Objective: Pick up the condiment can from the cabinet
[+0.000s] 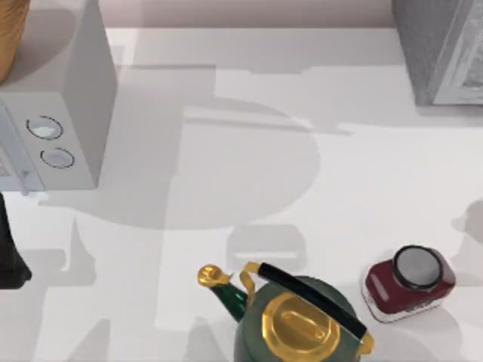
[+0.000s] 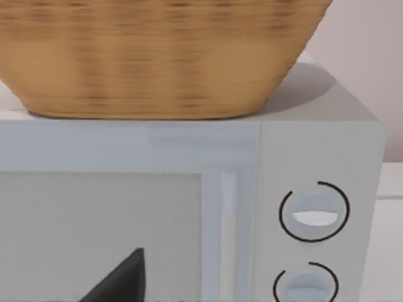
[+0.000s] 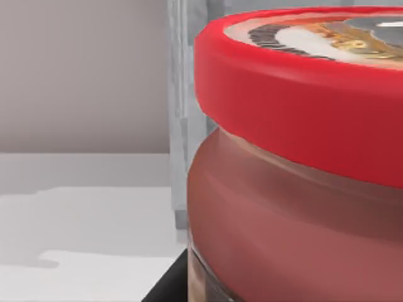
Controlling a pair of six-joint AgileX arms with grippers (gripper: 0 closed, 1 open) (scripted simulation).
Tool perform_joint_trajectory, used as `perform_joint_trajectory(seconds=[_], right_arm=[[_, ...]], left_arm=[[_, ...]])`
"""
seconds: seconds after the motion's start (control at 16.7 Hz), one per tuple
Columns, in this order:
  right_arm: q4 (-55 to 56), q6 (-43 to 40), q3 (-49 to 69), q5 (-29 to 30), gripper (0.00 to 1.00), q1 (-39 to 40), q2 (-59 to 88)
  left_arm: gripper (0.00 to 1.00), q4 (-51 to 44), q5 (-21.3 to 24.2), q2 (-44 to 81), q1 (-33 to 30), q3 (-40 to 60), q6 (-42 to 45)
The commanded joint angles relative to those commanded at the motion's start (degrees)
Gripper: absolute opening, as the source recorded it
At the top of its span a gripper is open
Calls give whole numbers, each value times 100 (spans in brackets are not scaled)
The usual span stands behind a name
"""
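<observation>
You had the condiment can (image 3: 296, 163) pressed up close to the right wrist camera, its bright red rim and patterned top above a reddish-orange body, standing upright. A dark sliver of the right claw's finger (image 3: 169, 284) sat right at the can's lower edge, seemingly touching or just beside it, but you could not tell from that whether the claw was clamped on the can or spread around it. Behind the can stood a grey upright panel of the cabinet (image 3: 179, 126), with the white table (image 3: 82, 220) stretching away beside it. From above, the cabinet (image 1: 445, 49) sat at the far right corner of the table (image 1: 302, 188). Near the front edge, the dark green kettle (image 1: 294, 320) with its gold lid and black handle stood just left of the squat dark red jar (image 1: 407, 283) with a grey round lid; the two were apart. On the left side you had the white microwave (image 1: 56, 121) with two round knobs, and a woven basket (image 2: 157, 56) rested on top of it. The left arm (image 1: 11, 249) waited at the table's left edge in front of the microwave; a dark fingertip of the left claw (image 2: 123, 280) pointed toward the microwave door, and its grip state was beyond telling.
</observation>
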Motion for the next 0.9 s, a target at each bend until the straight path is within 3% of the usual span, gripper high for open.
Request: perform_joint_trajectory(seconds=[0.48,0.9], right_arm=[[51,10,-80,-44,0,-19,-20],[1180,33,116,-540,0,15,1431]], left_arm=[[100,0,0,0,0,0,0],[100,0,0,0,0,0,0]])
